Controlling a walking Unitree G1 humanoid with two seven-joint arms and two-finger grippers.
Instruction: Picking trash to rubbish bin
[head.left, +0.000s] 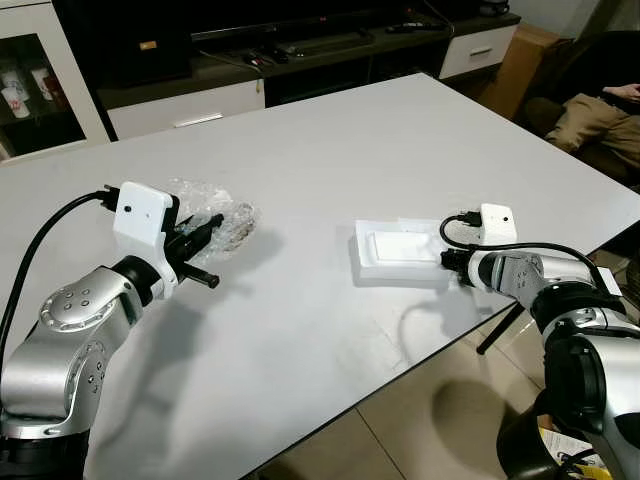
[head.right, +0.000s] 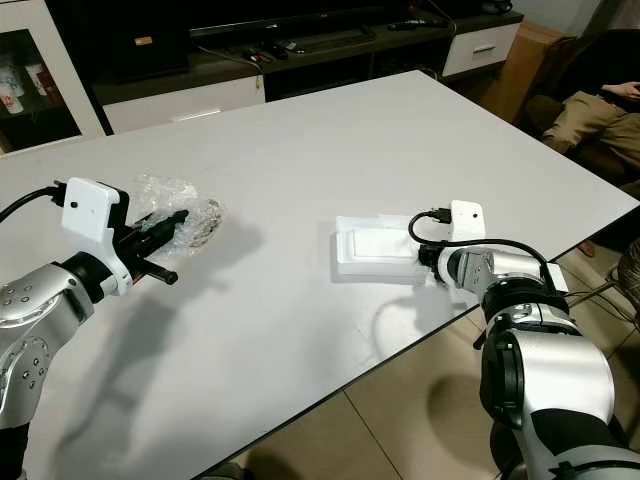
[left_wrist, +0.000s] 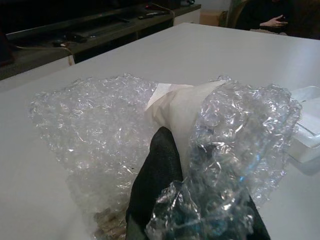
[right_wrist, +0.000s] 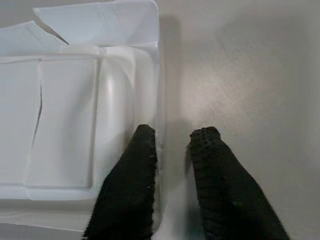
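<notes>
Both grippers are over the white desk (head.left: 330, 150), one on each piece of trash.

Over at the left of the frame, the left gripper (head.left: 205, 228) has its fingers (left_wrist: 155, 180) poked into a crumpled wad of clear bubble wrap (head.left: 215, 212) with some paper tucked inside; the wrap hides the tips, so I can't tell if they're pinching or spread. The wad is up above the desk at mid-left. Moving to the right of centre, a flat white plastic tray (head.left: 400, 250) lies near the desk's front edge. The right gripper (right_wrist: 172, 137) is at its right-hand rim, fingers a little apart, one finger over the tray's edge and the other on the bare desk just beside it. A person's legs (head.left: 600, 120) show at the upper right.
</notes>
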